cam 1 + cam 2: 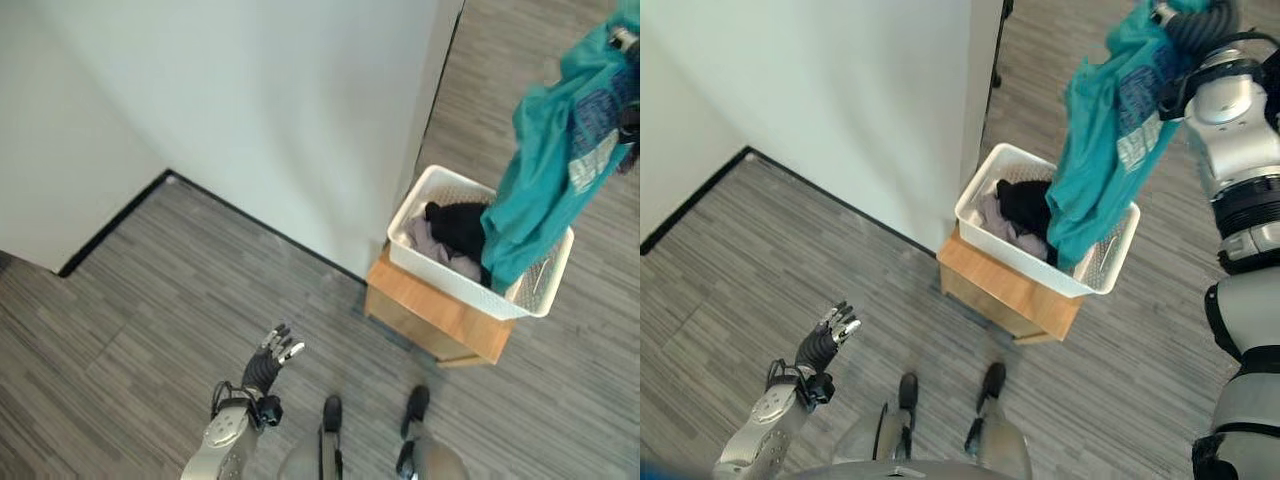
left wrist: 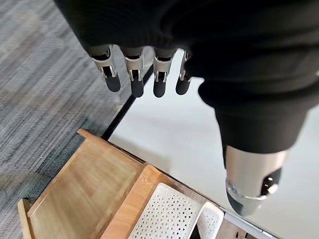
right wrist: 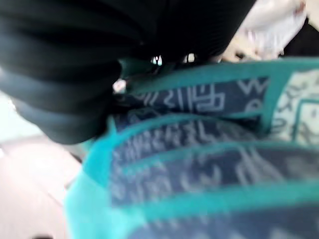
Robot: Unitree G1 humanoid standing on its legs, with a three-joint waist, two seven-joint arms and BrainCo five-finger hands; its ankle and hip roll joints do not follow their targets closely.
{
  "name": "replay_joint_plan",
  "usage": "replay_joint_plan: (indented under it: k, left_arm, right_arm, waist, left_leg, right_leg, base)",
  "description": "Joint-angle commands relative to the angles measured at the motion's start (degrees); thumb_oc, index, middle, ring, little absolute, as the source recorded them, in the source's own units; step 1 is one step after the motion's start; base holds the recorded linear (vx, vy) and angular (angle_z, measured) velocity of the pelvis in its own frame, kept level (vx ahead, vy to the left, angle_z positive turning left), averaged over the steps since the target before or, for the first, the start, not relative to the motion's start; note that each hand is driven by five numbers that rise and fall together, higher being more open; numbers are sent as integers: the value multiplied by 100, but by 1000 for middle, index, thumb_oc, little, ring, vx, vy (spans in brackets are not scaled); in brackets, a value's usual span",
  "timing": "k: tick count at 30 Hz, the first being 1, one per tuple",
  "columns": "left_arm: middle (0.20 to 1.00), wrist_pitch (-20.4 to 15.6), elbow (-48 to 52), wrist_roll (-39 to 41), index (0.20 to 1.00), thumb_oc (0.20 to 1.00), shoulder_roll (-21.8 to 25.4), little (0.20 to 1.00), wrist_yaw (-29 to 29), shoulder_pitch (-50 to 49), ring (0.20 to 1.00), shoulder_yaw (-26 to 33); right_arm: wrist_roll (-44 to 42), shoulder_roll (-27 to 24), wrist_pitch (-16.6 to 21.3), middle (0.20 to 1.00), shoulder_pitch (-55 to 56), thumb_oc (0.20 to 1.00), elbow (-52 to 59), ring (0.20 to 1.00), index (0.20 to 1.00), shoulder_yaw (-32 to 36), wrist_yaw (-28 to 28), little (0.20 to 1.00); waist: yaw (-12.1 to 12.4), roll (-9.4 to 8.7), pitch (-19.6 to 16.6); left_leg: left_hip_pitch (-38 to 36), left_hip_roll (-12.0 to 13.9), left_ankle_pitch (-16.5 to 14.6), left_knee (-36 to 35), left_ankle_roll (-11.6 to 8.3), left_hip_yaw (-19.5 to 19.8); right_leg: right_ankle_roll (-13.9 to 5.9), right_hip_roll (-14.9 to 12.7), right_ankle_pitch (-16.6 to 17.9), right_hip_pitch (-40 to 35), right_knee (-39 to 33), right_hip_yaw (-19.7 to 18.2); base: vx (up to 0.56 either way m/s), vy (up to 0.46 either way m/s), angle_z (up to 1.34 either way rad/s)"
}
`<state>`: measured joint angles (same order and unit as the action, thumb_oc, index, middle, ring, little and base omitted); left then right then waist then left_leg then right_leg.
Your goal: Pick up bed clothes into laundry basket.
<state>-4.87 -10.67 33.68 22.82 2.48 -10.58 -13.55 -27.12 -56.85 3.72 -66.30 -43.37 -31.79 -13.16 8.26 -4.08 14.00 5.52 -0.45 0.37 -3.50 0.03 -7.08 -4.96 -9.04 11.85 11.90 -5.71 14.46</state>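
Teal shirt point(image 1: 1095, 150) hangs from the raised right hand point(image 1: 1185, 25) (fingers buried in cloth, grip can't be confirmed), hem already dipping into the white laundry basket point(image 1: 985, 235) over dark and grey clothes. Release remains. Left hand point(image 1: 825, 340) relaxed, holding nothing, low over the floor.

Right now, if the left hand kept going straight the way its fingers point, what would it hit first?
Probably the pale wall. The left hand, fingers straight, points over grey wood-grain floor toward it; the wooden stand and white perforated laundry basket lie off that line, though depth is uncertain.
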Motion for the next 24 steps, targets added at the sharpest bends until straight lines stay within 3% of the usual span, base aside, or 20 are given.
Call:
replay_joint_plan:
  k: [1, 7, 14, 24]
  left_arm:
    - [1000, -312, 518, 233, 1000, 1000, 363, 1000, 98, -36, 1000, 54]
    - [1000, -310, 480, 165, 1000, 1000, 294, 1000, 168, -39, 1000, 177]
    - [1000, -334, 490, 60, 1000, 1000, 316, 1000, 198, -111, 1000, 242]
    - [1000, -282, 520, 123, 1000, 1000, 472, 1000, 241, -127, 1000, 157]
  right_arm:
    - [421, -128, 118, 200, -264, 200, 307, 200, 200, -36, 57, 200]
    - [630, 279, 49, 200, 1044, 200, 767, 200, 200, 463, 298, 200]
    - [1129, 276, -53, 200, 2055, 200, 732, 200, 200, 988, 356, 200]
    - [1652, 200, -391, 200, 366, 200, -1442, 200, 200, 285, -45, 200]
  waist:
    - [133, -164, 68]
    - [135, -163, 209]
    - [123, -157, 304]
    - [218, -129, 427]
  left_leg:
    - [389, 173, 497, -133, -237, 414]
    - [432, 140, 482, -131, -190, 516]
    - [488, 78, 463, -141, -131, 672]
    - [688, 61, 514, -146, -106, 809]
  right_leg:
    - [-394, -1, -551, -615, 121, 44]
    - [-382, 13, -528, -498, 144, -86]
    - [-379, 6, -520, -374, 182, -199]
    - [-372, 47, -424, -146, 142, -301]
  base:
    - [0, 0, 0]
    - [-22, 23, -6]
    - [-26, 23, -12]
    - [-14, 6, -2]
